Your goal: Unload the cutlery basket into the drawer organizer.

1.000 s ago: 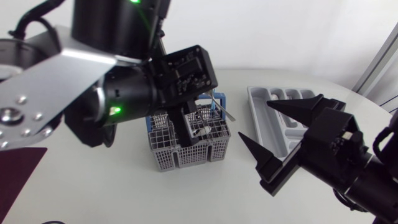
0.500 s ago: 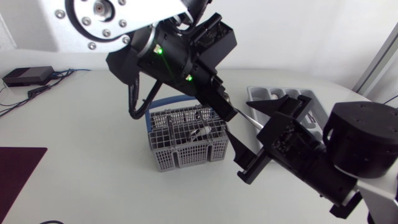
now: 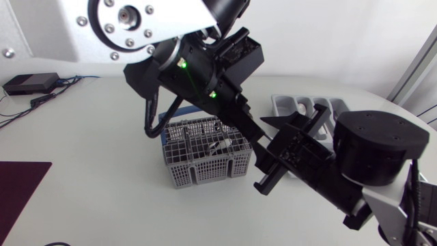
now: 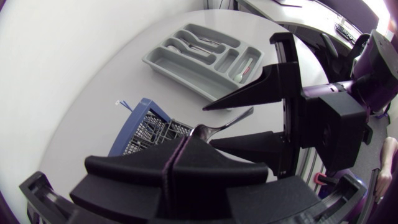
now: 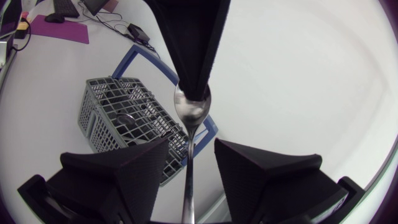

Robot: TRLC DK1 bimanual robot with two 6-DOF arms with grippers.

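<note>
Right now, just right of the grey wire cutlery basket (image 3: 205, 162), my left gripper (image 4: 184, 149) pinches the shiny metal spoon (image 5: 189, 158) by its bowl. My right gripper (image 3: 276, 153) stands open round the handle, not touching it. If the left lets go too soon, the spoon could drop back by the basket and never reach the grey plastic organizer tray (image 3: 280, 106) beyond the basket.

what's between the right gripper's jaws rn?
Handle of a silver metal spoon, its bowl pinched by the left gripper. The right gripper has its jaws open either side, apparently not touching. Right wrist view shows it.
</note>
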